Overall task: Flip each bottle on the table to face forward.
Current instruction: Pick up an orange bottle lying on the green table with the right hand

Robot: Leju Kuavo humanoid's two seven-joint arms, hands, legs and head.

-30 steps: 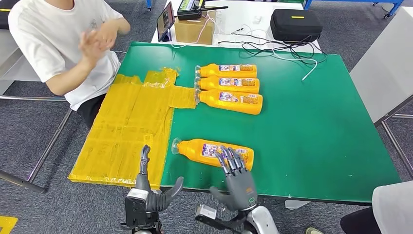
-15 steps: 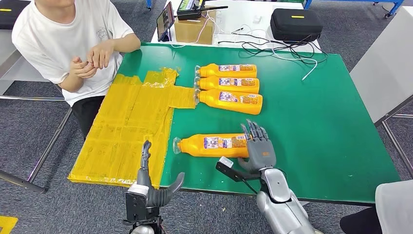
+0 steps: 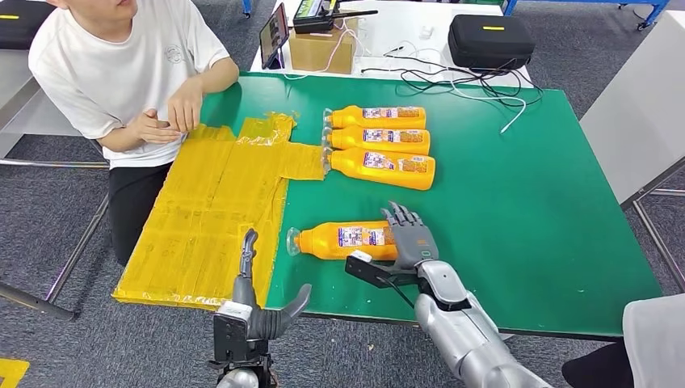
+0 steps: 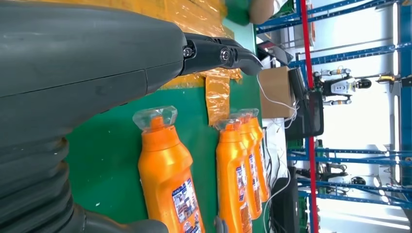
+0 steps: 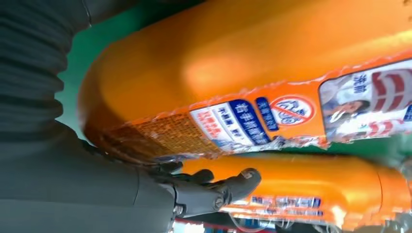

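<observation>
You have the green table (image 3: pixel 517 210) running from 9 to 3 o'clock, with a patch of yellow tape sheeting (image 3: pixel 212 212) covering its 9 o'clock side, where a seated person (image 3: pixel 121 73) rests both hands at the sheet's far edge. At 12 o'clock three orange bottles (image 3: pixel 380 145) lie side by side, caps toward 9 o'clock, labels up, just touching one another. The near orange bottle (image 3: pixel 343 241) lies alone at about 6 o'clock, well apart from that row, cap also toward 9 o'clock.

Your right hand (image 3: pixel 410 239) sits against that bottle's base end, fingers draped over its far side; the right wrist view has the bottle's body pressed close to the palm, so I judge it a loose wrap rather than a firm hold, and I cannot tell whether the thumb has closed underneath. Your left hand (image 3: pixel 260 311) hovers off the table's near edge at 7 o'clock, fingers spread wide, holding nothing.

Watch the roll: the bottle is round and glossy, and a grip at the base alone could let the cap end swing or the body spin past label-up. Push too hard toward 12 o'clock and it could slide into the row. The crinkled sheeting beside the cap could also snag it.
</observation>
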